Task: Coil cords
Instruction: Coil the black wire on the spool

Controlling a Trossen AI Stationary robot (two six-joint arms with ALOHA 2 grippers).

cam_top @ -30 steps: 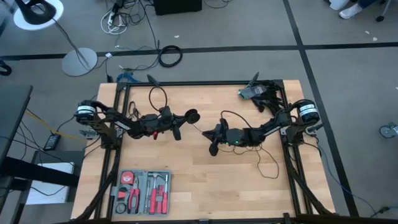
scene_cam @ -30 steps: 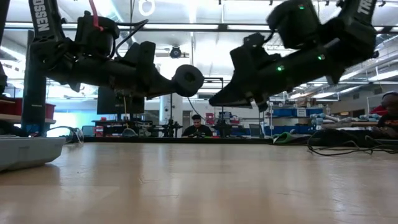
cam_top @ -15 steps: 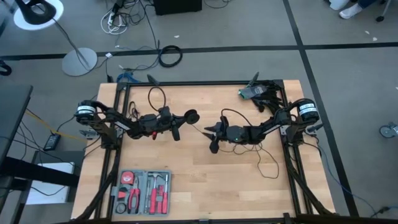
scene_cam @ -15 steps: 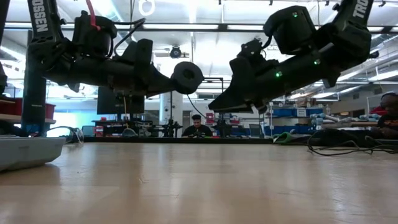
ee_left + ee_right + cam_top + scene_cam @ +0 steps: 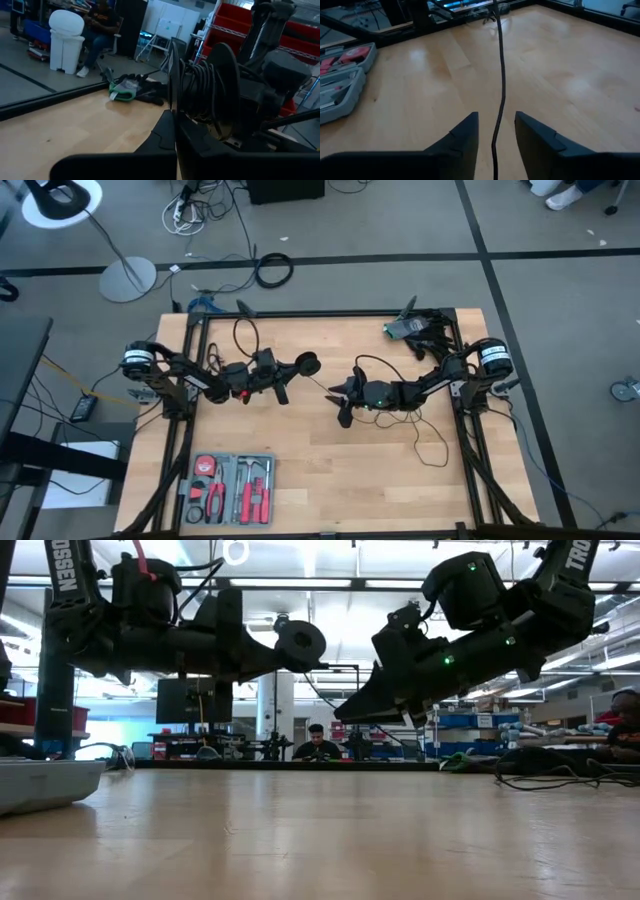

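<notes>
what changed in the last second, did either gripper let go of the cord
The right gripper opened; the thin black cord now runs loose between its fingers. The left gripper stays shut, holding the spool wound with cord, which has risen slightly. The tool case has not moved.

The left gripper (image 5: 300,366), clamped shut on the round puck (image 5: 301,642), sits higher above the table than a second ago. The right gripper (image 5: 337,394) now stands with fingers (image 5: 460,135) parted, the cords (image 5: 501,75) running between them, apparently untouched.
</notes>
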